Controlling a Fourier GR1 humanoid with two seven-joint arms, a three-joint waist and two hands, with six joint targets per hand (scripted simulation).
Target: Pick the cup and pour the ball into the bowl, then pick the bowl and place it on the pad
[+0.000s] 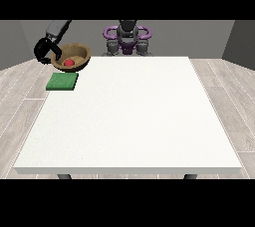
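Near edge of the white table (pixel 129 136): bare top from the front lip back through the middle, two dark legs just visible under the front edge. Moving back and toward the view's left: green pad (pixel 63 81) lies flat on the table at its far-left corner, reaching the left edge. Directly behind and above the pad: wooden bowl (pixel 72 56), tilted with its opening facing the camera, so the inside is visible. Red ball (pixel 68 62) sits inside the bowl, low in the basin. Bowl looks lifted off the table, hanging over the pad's far side rather than resting on it; can't tell if its bottom edge touches the pad. Hand at the view's left (pixel 44 50): black, on the bowl's left rim, fingers curled round the rim, holding the bowl; the grey forearm runs up and back from it toward the right. Cup: can't see one anywhere on the table. Farthest back: robot torso (pixel 127 37) behind the table's far edge, centred, grey with purple rings at the shoulders. Hand at the view's right: not visible, so no read on it. Grey walls and a wood floor surround the table.
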